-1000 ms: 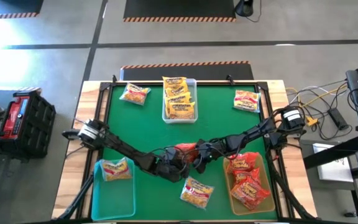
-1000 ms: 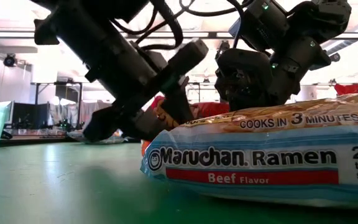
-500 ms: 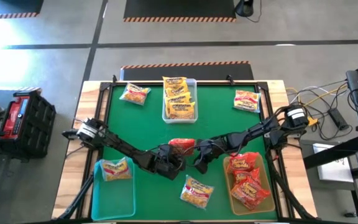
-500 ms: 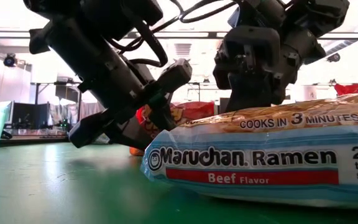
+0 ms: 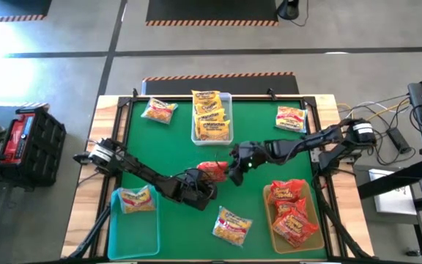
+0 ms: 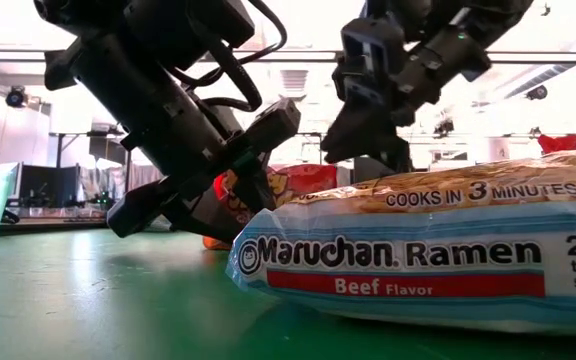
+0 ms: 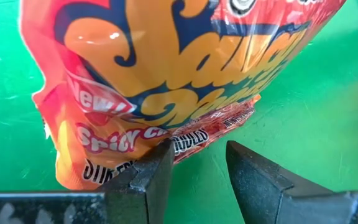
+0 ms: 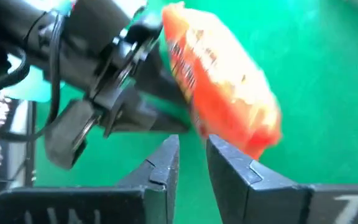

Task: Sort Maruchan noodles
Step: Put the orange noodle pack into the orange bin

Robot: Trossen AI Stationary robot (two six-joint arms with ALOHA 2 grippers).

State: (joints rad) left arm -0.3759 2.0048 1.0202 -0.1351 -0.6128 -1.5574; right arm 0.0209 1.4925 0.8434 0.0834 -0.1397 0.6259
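A red-orange Maruchan packet (image 5: pixel 212 170) sits near the table's centre, tipped up on one end in the low view (image 6: pixel 273 186). My left gripper (image 5: pixel 202 189) is just near of it, low over the table and open, with the packet's end seam at its fingertips (image 7: pixel 194 168). My right gripper (image 5: pixel 235 168) hovers to the packet's right, raised, its fingers a narrow gap apart (image 8: pixel 193 158) with nothing between them. The red packet (image 8: pixel 225 99) lies ahead of it. My left gripper is open and pinches nothing; green table shows between its fingers. The red packet's crimped end seam (image 7: pixel 188 142) lies against the tip of one finger (image 7: pixel 161 163). The fingers come at it low, slanting from the table's near left. The packet leans, tilted, with its lower end on the table.
A clear bin (image 5: pixel 212 139) at the far centre holds yellow packets. A teal bin (image 5: pixel 116 227) near left holds one. A tan bin (image 5: pixel 269 220) near right holds red ones. Loose packets lie far left (image 5: pixel 158 111), far right (image 5: pixel 290 118) and near centre (image 5: pixel 231 226).
My right gripper has risen and drawn back toward the table's far edge, away from the red packet. The packet has shifted a little toward the far left and now stands tipped up by my left gripper, which has moved down and a little left.
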